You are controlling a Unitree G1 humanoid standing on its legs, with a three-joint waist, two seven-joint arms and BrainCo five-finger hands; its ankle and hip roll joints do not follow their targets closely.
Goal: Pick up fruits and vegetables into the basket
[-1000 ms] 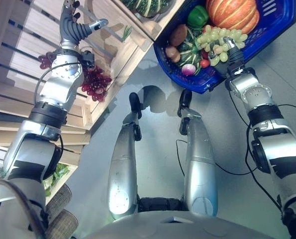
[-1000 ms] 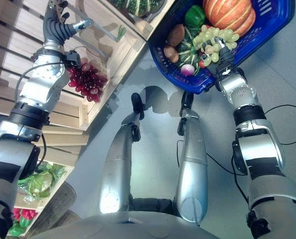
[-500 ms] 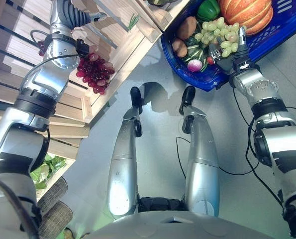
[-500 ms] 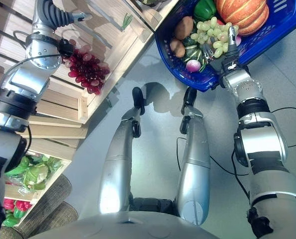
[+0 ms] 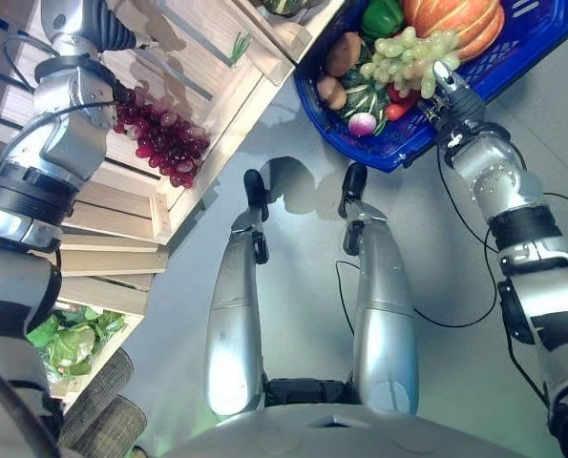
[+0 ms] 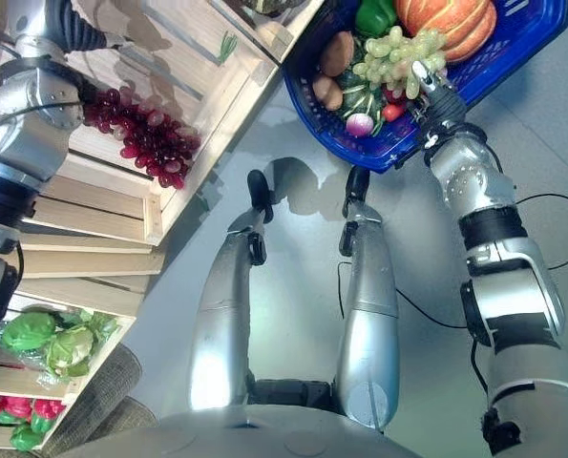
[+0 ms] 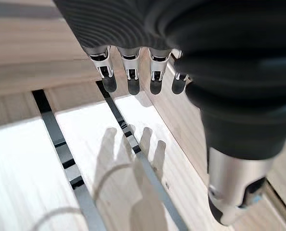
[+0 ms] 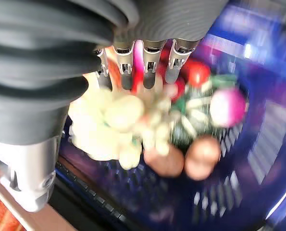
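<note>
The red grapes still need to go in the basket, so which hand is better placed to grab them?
Probably the left. The left hand is open over the wooden crate holding the red grapes, while the right hand is at the blue basket.

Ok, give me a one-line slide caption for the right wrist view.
Right hand, fingers straight, over green grapes and potatoes in the blue basket.

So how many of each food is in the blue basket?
Pumpkin: 1
Green pepper: 1
Green grape bunch: 1
Potatoes: 2
Striped squash: 1
Radish: 1
Tomatoes: at least 1, partly hidden
Total: at least 8
</note>
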